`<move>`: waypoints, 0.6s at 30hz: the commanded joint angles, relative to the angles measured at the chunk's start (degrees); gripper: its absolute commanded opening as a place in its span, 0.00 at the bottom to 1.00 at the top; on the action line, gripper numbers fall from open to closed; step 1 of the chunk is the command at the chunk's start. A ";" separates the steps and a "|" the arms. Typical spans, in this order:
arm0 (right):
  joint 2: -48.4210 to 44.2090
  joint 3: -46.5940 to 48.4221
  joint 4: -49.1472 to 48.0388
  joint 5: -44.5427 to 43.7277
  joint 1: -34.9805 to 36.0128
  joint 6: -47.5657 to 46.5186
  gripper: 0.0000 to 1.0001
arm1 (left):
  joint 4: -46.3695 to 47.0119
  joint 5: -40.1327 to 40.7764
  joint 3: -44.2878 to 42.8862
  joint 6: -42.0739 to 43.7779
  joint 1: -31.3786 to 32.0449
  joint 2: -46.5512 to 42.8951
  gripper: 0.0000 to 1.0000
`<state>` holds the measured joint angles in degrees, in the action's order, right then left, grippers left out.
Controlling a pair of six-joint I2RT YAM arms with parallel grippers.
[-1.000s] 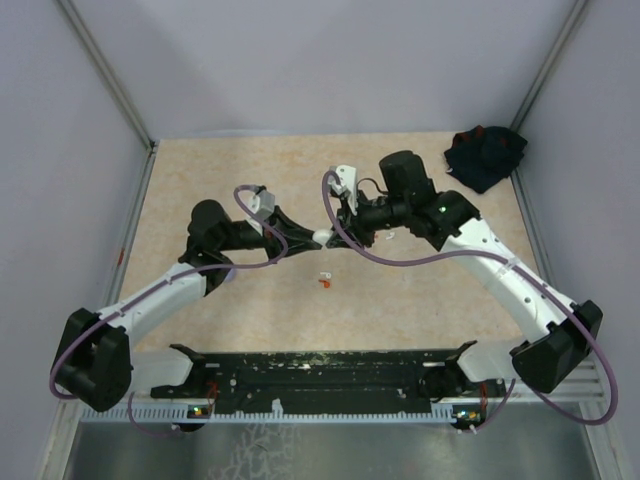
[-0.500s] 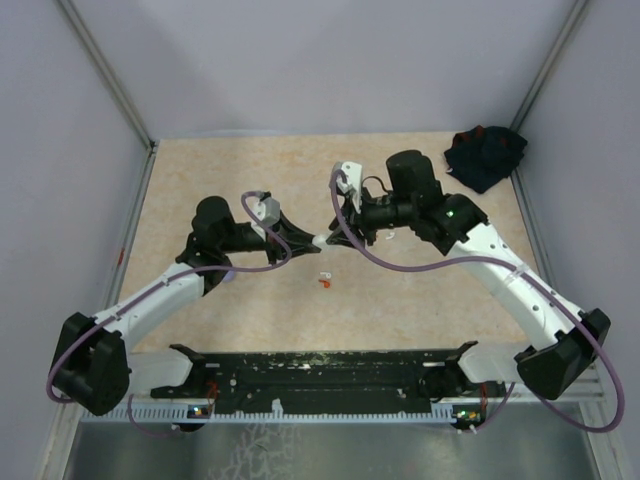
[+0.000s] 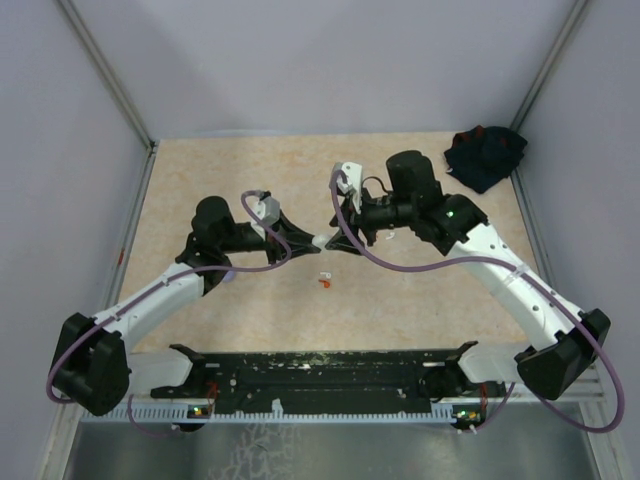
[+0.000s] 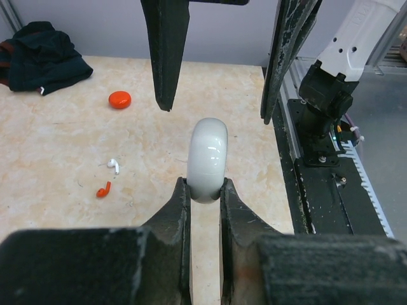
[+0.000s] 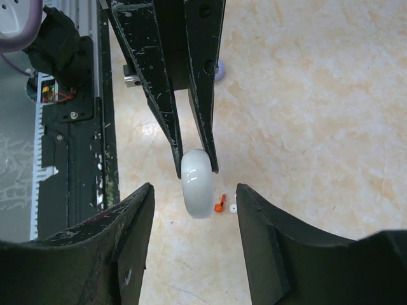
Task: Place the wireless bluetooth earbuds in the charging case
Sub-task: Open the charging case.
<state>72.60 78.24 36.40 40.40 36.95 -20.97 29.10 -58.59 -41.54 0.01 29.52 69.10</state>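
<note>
Progress looks slight, we judge: our left claw (image 4: pixel 204 185) clamps the white charging case (image 4: pixel 207 155) on edge, lifted off the bench (image 4: pixel 57 146), and the case looks shut. Our right claw (image 5: pixel 195 189) stands open, a finger on each side of the case without touching it. The red earbud (image 4: pixel 103 189) and white earbud (image 4: pixel 113 165) lie loose on the bench, well apart from the case. Opening it and seating both buds are left to do.

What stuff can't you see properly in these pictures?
- The white case: left wrist view, seen edge-on, and the left gripper covers its bottom, so whether it is open or closed is unclear.
- The earbuds: top view, too small to tell their shapes.
- The lavender thing: right wrist view, mostly hidden behind the left gripper.
</note>
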 commanded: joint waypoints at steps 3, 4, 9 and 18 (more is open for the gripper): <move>0.73 -0.41 -1.77 0.79 -0.38 -0.90 0.54 | 3.55 -1.30 -1.24 -2.32 0.22 -0.57 0.00; 0.86 -0.48 -1.77 0.55 -0.39 -0.91 0.54 | 3.79 -1.42 -1.25 -2.54 0.19 -0.55 0.00; 0.79 -0.54 -1.77 -0.21 -0.39 -0.91 0.54 | 4.21 -1.95 -1.26 -2.93 0.14 -0.37 0.00; 0.09 -0.91 -2.83 -3.42 -0.36 -0.45 0.52 | 4.21 -3.73 -1.31 -2.43 0.14 -0.64 0.00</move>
<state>73.87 77.23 36.29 38.35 36.93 -21.23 31.38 -60.10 -41.54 -2.37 29.52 69.10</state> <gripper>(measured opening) 0.523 0.201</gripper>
